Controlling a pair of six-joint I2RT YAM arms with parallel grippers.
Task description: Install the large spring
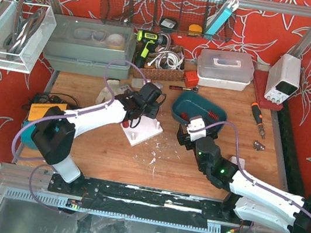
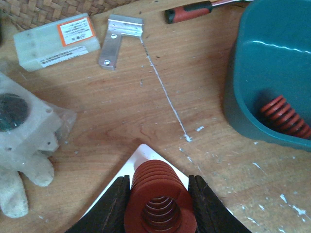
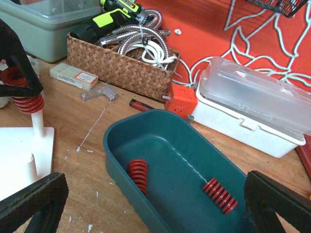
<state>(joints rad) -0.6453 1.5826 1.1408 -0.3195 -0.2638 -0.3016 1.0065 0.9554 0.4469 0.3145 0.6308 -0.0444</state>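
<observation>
left wrist | left claw [image 2: 159,206] clamps large spring [image 2: 156,187] | right claw [image 3: 155,199] spread wide near teal bin [image 3: 119,162]

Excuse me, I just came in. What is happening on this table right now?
The left gripper is shut on a large red coil spring and holds it upright over a white peg of the white plastic base plate. The spring sits high on the peg, not yet down at the plate. The right gripper hovers open above the teal plastic bin, where two more red springs lie.
</observation>
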